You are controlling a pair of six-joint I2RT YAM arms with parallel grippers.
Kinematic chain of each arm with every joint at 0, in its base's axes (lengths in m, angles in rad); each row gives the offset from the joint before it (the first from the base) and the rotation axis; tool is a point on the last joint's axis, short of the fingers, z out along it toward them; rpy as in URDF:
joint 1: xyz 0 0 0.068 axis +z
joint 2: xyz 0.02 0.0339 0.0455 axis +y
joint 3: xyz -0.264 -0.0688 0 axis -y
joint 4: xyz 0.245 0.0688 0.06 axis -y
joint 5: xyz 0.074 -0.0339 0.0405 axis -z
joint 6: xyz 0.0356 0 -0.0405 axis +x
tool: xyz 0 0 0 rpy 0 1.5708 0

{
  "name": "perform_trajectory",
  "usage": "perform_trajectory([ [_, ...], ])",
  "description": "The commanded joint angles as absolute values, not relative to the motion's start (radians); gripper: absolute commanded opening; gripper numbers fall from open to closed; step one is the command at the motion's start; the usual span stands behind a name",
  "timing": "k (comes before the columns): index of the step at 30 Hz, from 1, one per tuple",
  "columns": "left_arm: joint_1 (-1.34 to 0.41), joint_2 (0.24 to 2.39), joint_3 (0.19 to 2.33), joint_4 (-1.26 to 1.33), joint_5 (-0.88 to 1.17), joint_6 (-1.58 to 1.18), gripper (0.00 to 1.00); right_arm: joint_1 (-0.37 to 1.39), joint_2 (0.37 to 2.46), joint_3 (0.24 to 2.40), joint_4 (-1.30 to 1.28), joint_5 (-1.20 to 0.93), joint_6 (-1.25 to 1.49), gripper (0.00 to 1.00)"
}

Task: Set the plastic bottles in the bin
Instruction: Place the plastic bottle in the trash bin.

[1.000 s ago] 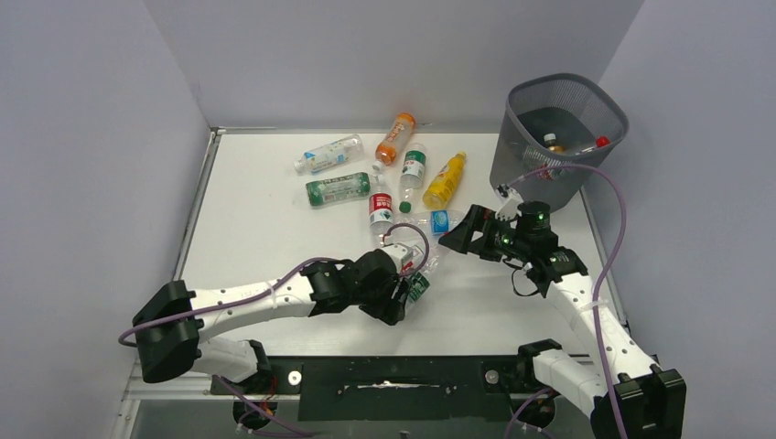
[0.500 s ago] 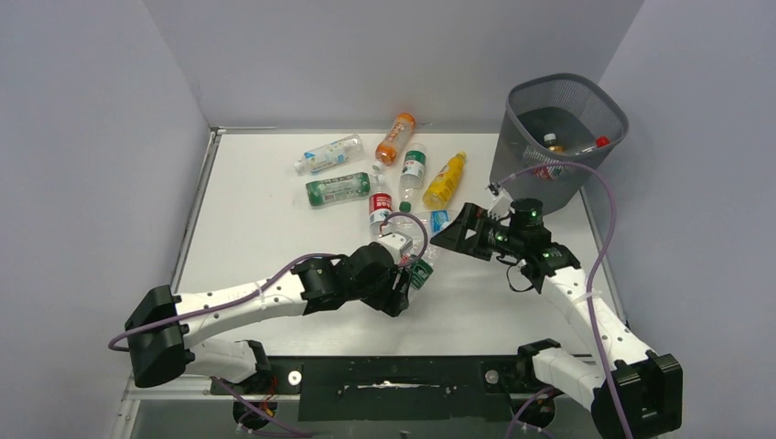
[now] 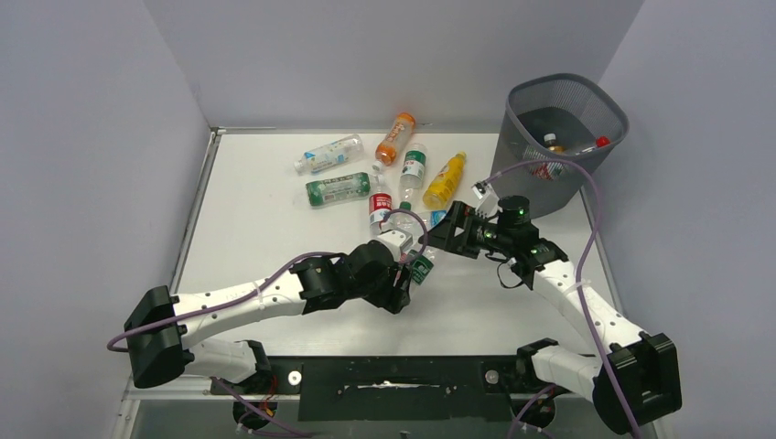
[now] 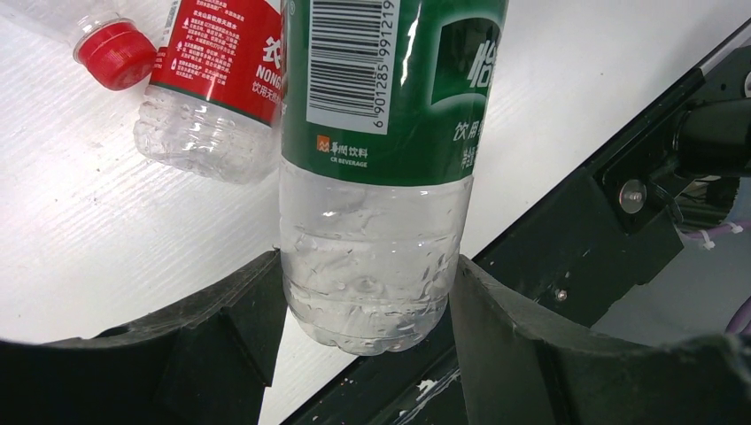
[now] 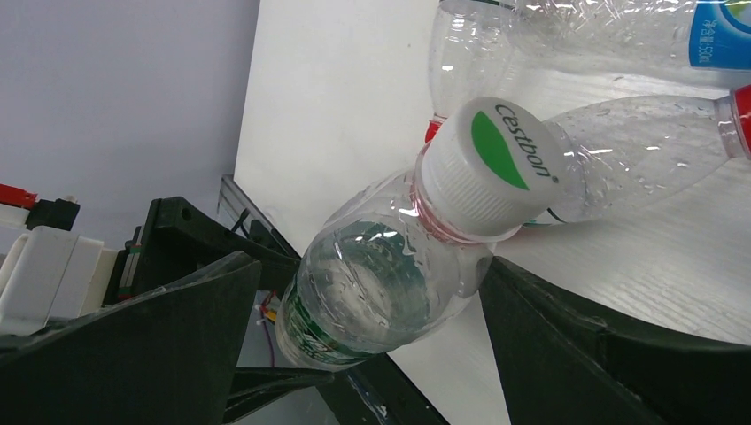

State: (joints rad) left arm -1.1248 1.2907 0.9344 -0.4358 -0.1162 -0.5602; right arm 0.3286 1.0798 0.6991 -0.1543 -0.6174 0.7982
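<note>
A clear plastic bottle with a green label [image 4: 381, 133] is held by its base in my left gripper [image 4: 367, 266], well above the table at mid-front [image 3: 420, 268]. Its white cap [image 5: 491, 168] points into my right gripper [image 5: 372, 266], which stands open with one finger [image 5: 159, 345] on each side of the bottle's neck end, a gap showing on the left. In the top view the right gripper [image 3: 437, 236] faces the left gripper [image 3: 409, 274]. The grey mesh bin [image 3: 599, 108] stands far right with bottles inside.
Loose bottles lie beyond the grippers: orange [image 3: 395, 137], yellow [image 3: 445, 179], a green-label one [image 3: 338, 188], a blue-label one [image 3: 328, 154], a red-label one [image 3: 380, 208]. Clear bottles [image 5: 638, 150] lie just behind the cap. Grey walls close the table on three sides.
My right gripper has moved left until its open fingers straddle the cap end of the held bottle. My left gripper has shifted a little farther from the front edge with the bottle.
</note>
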Motion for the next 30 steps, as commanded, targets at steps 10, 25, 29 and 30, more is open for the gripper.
perform_trajectory([
  [10,-1.131,1.278,1.009,-0.343,-0.114,-0.532,0.51,0.375,1.108,0.721,-0.039,-0.629,0.825,0.54],
  [25,-1.131,1.240,1.019,-0.376,-0.135,-0.515,0.76,0.388,1.061,0.770,-0.162,-0.510,0.762,0.46],
  [29,-1.131,1.223,1.014,-0.378,-0.138,-0.520,0.79,0.387,1.046,0.789,-0.200,-0.472,0.744,0.45],
  [30,-1.131,1.221,1.013,-0.380,-0.138,-0.521,0.80,0.388,1.041,0.792,-0.205,-0.465,0.740,0.45],
])
